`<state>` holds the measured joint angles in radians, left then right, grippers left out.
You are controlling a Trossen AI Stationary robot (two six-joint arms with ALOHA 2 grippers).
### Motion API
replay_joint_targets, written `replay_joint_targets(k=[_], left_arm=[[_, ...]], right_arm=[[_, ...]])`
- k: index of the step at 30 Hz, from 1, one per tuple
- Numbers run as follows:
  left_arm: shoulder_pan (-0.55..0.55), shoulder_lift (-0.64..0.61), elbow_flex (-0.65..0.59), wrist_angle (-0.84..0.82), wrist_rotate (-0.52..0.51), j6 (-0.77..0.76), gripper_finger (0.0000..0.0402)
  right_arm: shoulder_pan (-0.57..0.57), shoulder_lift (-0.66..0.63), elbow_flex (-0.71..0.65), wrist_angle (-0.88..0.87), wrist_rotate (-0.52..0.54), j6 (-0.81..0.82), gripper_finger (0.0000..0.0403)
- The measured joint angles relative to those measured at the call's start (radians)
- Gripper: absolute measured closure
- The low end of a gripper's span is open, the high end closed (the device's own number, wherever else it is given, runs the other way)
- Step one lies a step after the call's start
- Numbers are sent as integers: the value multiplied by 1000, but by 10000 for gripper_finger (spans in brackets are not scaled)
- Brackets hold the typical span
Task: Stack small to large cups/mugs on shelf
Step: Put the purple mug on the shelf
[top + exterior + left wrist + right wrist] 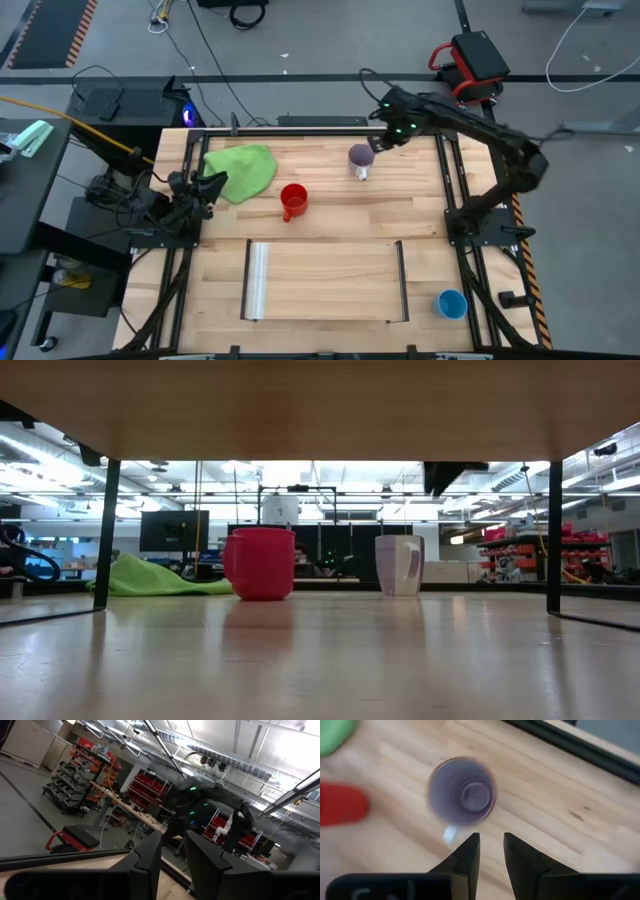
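Shelf panel [325,282] lies nearest on the table, bare between its rails, with the light-blue cup [451,303] off beside its right end. Farther back the red mug [292,201] stands upright, a green cloth [241,171] past it. Farther still, the right gripper [491,851] hovers over the upright purple mug [360,160], fingers slightly parted, empty. The left gripper [173,854] waits at the table's left edge, likewise parted and empty.

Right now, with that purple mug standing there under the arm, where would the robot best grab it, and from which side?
Probably by the rim, coming straight down. The purple mug stands upright with its mouth open to the right pincer, which hangs above it with a narrow gap. One finger inside and one outside the wall, away from the pale handle, looks simplest. The red mug stands well clear.
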<state>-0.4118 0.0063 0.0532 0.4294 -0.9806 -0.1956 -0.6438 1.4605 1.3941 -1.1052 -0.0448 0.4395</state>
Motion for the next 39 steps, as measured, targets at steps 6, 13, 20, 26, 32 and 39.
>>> replay_joint_targets(k=[6,13,20,26,32,39], left_arm=[[0,0,0,-1,-4,0,306],[0,0,0,-1,-11,11,312],[0,0,0,-2,-12,19,311],[0,0,0,-1,-12,-1,317],[0,0,0,-3,-13,-4,313],[0,0,0,-10,-14,-30,319]], right_arm=[[166,-203,0,-126,187,-42,308],[315,-330,-2,-239,309,127,312],[440,-463,-231,102,225,134,314],[409,-657,-734,654,72,185,316],[341,-695,-1086,1100,-4,239,316],[246,-648,-1255,1473,-43,320,308]])
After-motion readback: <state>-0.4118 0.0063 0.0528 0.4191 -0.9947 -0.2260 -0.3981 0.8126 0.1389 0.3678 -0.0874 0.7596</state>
